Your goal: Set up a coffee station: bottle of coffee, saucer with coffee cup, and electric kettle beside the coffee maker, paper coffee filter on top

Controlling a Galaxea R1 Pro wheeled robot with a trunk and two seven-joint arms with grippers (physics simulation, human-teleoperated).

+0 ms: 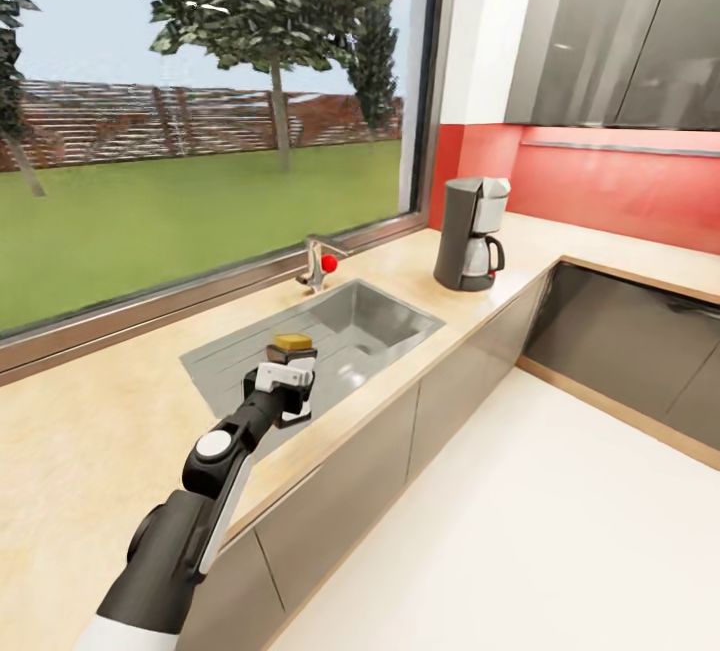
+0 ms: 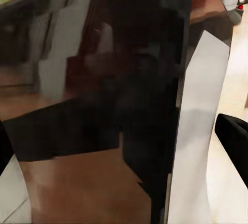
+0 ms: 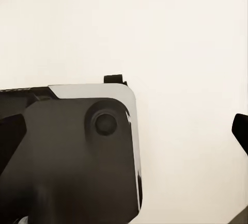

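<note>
The left claw (image 1: 290,381) was closed on the bottle of coffee (image 1: 292,343), held above the sink (image 1: 380,316) in the desk (image 1: 80,431); the yellow cap showed above the fingers. The coffee maker (image 1: 472,233) stood near the desk's corner. The dark, glossy body appeared rigid, smooth and probably slippery and breakable; a mid-body grip below the cap seemed advisable. The right claw was open and empty.
</note>
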